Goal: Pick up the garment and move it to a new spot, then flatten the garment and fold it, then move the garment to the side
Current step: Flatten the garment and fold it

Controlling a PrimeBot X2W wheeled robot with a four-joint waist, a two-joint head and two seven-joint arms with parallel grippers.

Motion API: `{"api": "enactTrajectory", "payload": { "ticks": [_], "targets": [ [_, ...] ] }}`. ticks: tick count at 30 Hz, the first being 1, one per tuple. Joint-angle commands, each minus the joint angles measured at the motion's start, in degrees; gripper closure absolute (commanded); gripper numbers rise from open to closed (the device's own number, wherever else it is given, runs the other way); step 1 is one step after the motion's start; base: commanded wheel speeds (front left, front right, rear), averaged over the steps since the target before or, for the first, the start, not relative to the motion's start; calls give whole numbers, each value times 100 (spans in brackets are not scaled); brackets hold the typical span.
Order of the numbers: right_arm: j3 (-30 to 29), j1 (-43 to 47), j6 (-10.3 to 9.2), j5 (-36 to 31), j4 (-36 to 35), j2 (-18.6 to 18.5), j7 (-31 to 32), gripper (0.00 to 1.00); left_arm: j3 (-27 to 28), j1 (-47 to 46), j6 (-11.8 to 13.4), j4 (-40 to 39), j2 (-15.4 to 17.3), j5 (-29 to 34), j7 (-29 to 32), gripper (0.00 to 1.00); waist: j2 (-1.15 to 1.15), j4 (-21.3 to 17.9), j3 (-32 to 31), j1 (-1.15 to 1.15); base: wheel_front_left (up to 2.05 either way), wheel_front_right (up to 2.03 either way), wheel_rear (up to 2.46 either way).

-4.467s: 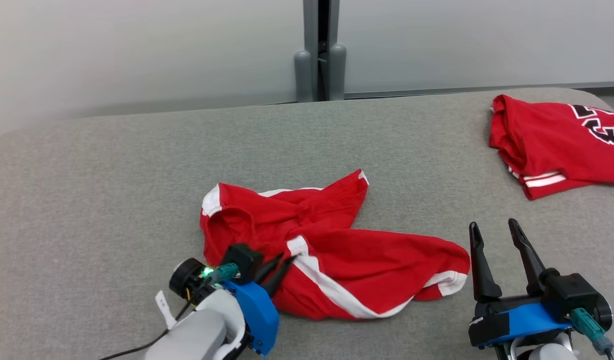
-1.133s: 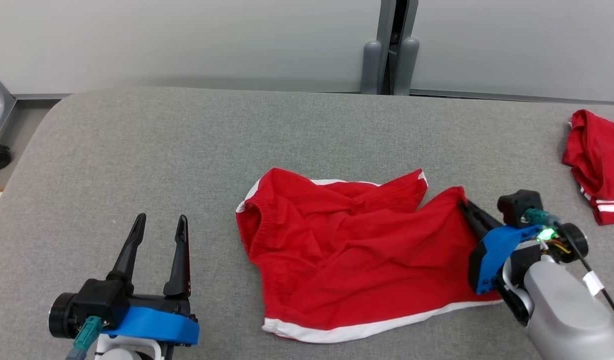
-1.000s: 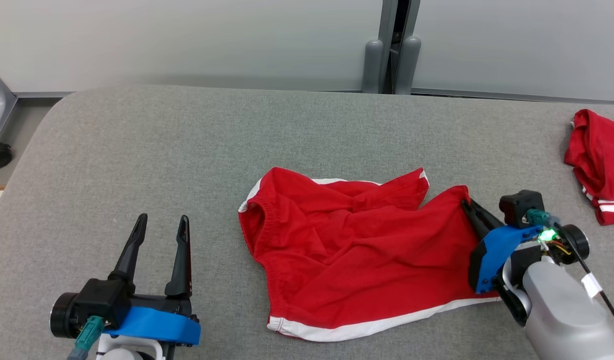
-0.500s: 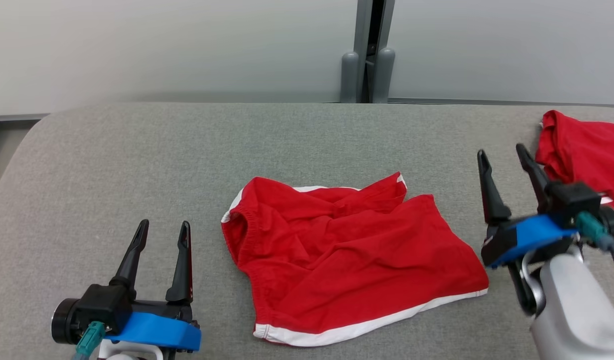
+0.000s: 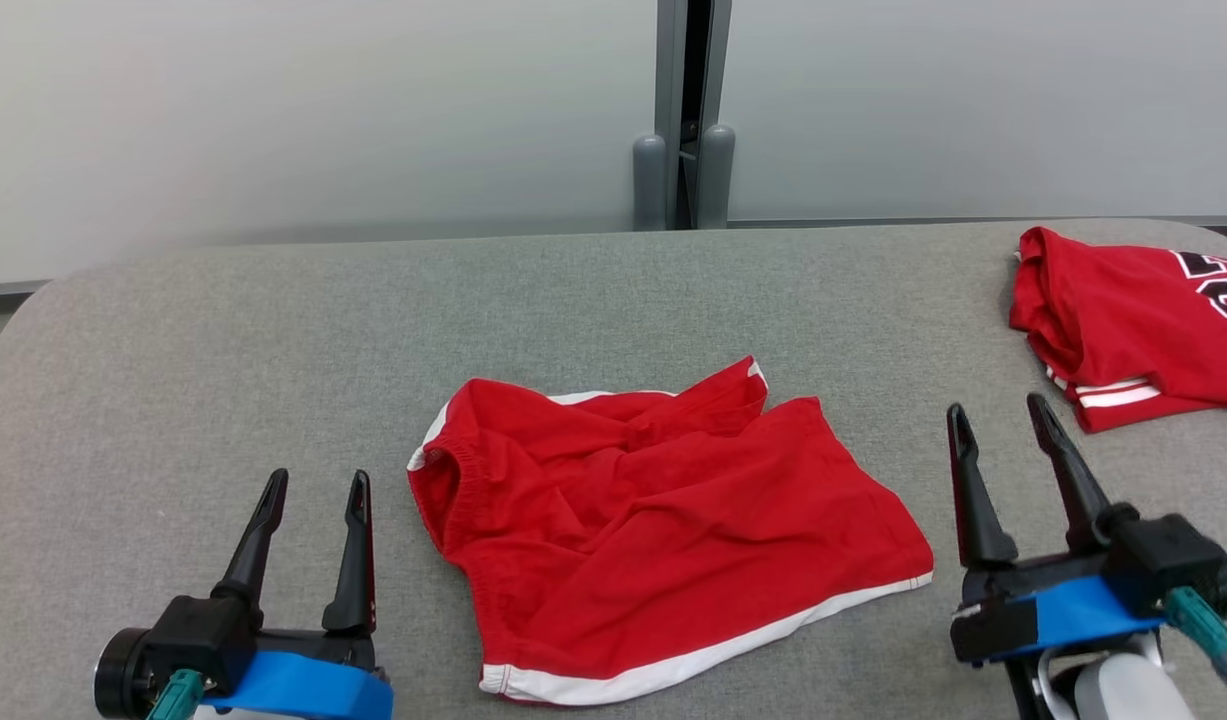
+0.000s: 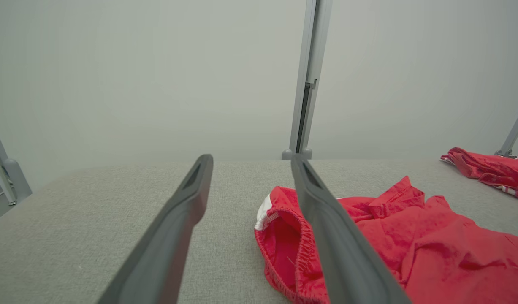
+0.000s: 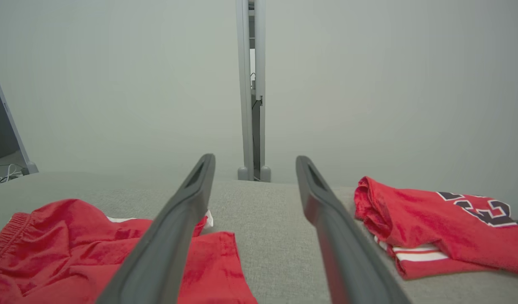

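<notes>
The red cloth shorts [image 5: 663,520] with white trim lie rumpled in the middle of the grey fabric-covered surface [image 5: 223,350], between the two claws. In the head view their long axis runs across it, slanting from the gathered elastic waistband [image 5: 443,480] on the robot's left to a corner nearer the robot on the right. The waistband opening faces left, and a white band [image 5: 693,660] edges the near side. One pointed fold reaches toward the far edge.

There are two red garments. One is these shorts. The other is one folded red jersey [image 5: 1123,310] with a black-and-white print and white stripes, well apart at the far right of the surface. There are two claws, each with two long dark fingers.

The left claw [image 5: 318,478] is near the waistband side, fingers spread wide, pinching nothing and clear of the cloth. The right claw [image 5: 995,406] is just beside the shorts' right corner, also spread wide, empty and touching neither garment.
</notes>
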Motion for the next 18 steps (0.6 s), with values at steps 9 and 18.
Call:
{"api": "enactTrajectory", "payload": {
  "ticks": [9,18],
  "targets": [
    [103,805,-2,-8,-247,240,1,0,94,277,14,-70,21,12,-21,0,0,-47,-163,0,0,0,0],
    [85,1036,-2,-31,-173,356,0,0,95,397,52,-64,21,-1,-21,0,0,-3,-266,0,0,0,0]
  ]
}}
